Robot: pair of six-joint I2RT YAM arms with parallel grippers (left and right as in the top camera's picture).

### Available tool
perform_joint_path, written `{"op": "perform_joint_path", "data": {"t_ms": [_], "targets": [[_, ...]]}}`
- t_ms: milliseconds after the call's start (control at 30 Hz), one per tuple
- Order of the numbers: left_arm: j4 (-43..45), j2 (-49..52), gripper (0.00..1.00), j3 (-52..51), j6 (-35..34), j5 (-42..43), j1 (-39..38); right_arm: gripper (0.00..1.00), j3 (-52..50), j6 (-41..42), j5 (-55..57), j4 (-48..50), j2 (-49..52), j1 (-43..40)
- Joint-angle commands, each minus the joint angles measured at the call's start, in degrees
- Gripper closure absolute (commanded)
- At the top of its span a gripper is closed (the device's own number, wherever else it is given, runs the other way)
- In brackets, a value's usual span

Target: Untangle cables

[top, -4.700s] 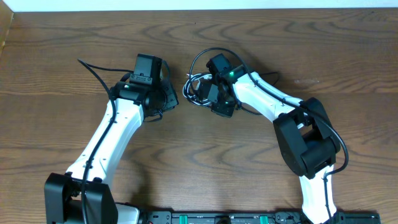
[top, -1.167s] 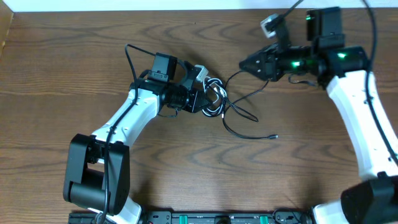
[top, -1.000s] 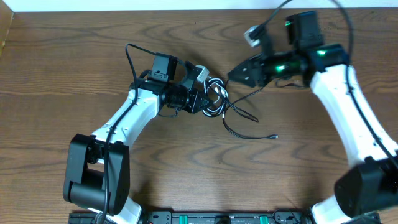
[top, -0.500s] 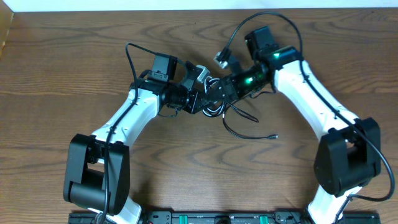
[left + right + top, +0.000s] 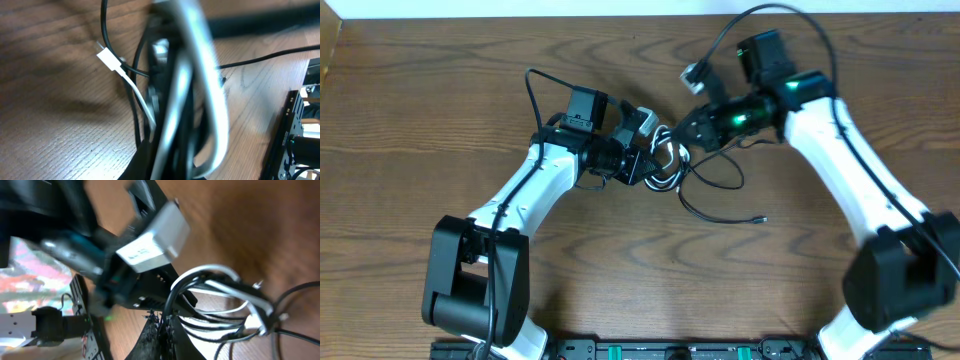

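My left gripper [image 5: 642, 160] is clamped on the cable bundle [image 5: 665, 166], a knot of black loops and one white cord [image 5: 136, 95] at the middle of the wooden table [image 5: 420, 100]. Just to its right, my right gripper [image 5: 688, 133] is closed at the bundle's edge and appears to pinch black strands. A loose black cable [image 5: 705, 212] trails further right. I judge that pulling apart with the wrong strand pinched could cinch the knot tighter. A thin cord could also slip from either grip.
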Motion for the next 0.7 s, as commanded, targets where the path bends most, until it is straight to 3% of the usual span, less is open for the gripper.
{"op": "perform_joint_path", "data": {"t_ms": [0,500,567,667], "targets": [[-0.6,0.1,0.93,-0.4,0.0,-3.4,0.6,0.99,0.3,-1.2,-3.3,-0.2,-7.3,-2.1],[-1.5,0.1,0.93,-0.4,-0.2,-5.1,0.6,0.98,0.2,-2.4,-2.1,-2.0,-14.2,-7.8],[-1.5,0.1,0.93,-0.4,-0.2,-5.1,0.6,0.77,0.1,-2.4,0.3,-3.1,-14.2,-7.6],[-1.5,0.1,0.89,-0.4,-0.2,-5.1,0.6,0.71,0.1,-2.3,6.0,-4.0,-14.1,-7.5]]}}
